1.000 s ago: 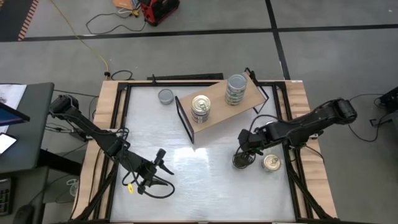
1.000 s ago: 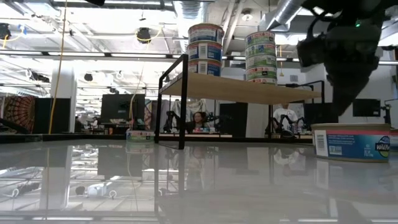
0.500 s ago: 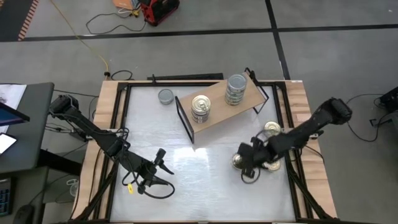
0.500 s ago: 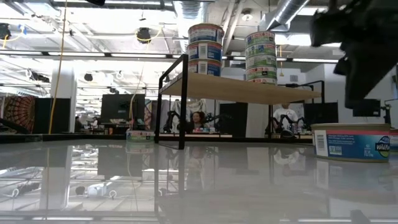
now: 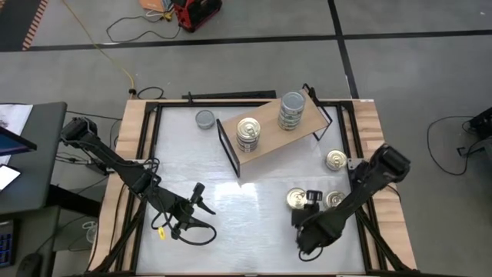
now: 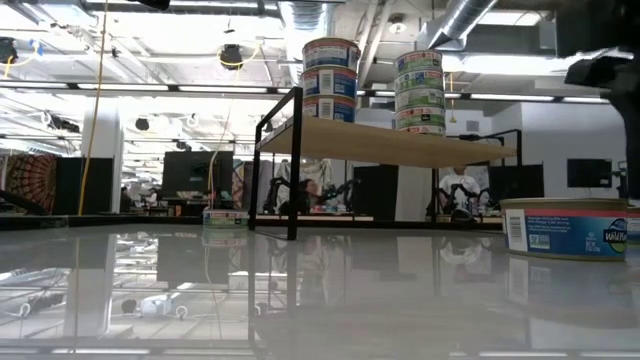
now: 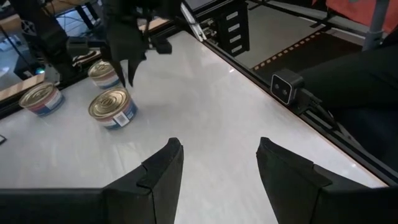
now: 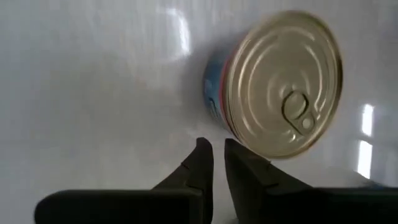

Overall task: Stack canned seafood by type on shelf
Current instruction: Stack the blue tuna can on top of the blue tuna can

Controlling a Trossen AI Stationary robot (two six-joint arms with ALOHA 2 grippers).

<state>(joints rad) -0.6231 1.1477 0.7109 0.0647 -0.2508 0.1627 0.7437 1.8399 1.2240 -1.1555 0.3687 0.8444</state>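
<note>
Three gold pull-tab tins stand on the white table at the right: one (image 5: 297,198), one (image 5: 335,201) and one (image 5: 335,160). A grey-topped tin (image 5: 204,119) stands near the far left corner. The tan shelf (image 5: 269,123) carries two stacks, gold-topped (image 5: 248,133) and grey-topped (image 5: 291,109). My right gripper (image 8: 216,152) is slightly open and hovers just to the near right of the nearest gold tin (image 8: 280,81), touching nothing. My left gripper (image 7: 217,158) waits open over the near left of the table (image 5: 196,198).
The black frame legs of the shelf (image 5: 227,150) stand mid-table. In the low view a tin (image 6: 565,228) sits on the table at the right and the shelf board (image 6: 390,142) is raised on its legs. Bare white tabletop (image 5: 246,223) lies between the arms.
My right arm has swung back toward the near edge: its gripper has come off the spot over the gold tin and now sits at that tin's near right. In the low view the gripper has moved out of the picture. The third gold tin, earlier covered by the arm, now shows.
</note>
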